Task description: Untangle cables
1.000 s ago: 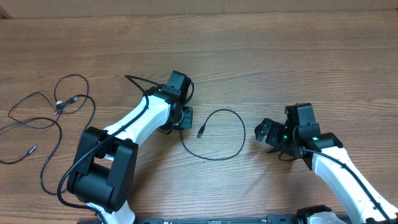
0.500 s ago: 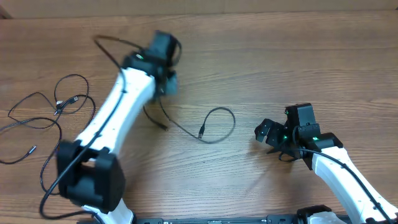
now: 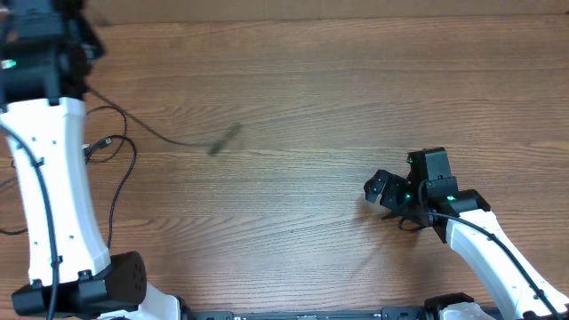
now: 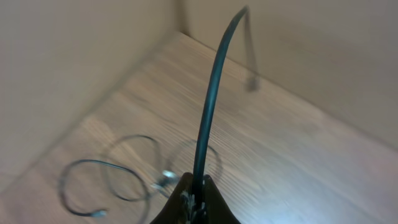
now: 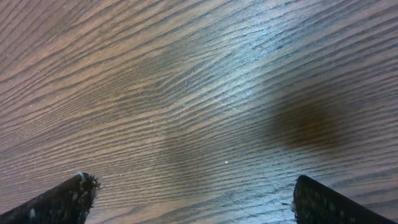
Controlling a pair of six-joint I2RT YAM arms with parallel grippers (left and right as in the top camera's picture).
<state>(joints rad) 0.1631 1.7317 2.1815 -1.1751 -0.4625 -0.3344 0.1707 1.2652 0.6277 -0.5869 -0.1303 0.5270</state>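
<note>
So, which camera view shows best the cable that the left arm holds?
The left wrist view: close up, the cable arcs from the shut jaws of the left gripper to its dangling plug. Overhead shows only a thin, partly blurred stretch across the table. The right wrist view shows none of it.

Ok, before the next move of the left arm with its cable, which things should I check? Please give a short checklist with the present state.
1. Left gripper shut on the held cable: ok.
2. Free end of the held cable on or off the table: off, it dangles.
3. Held cable separate from the other cables: cannot tell, the left arm hides part of them.
4. Right gripper open and empty: ok.
5. Only bare wood under the right gripper: ok.
</note>
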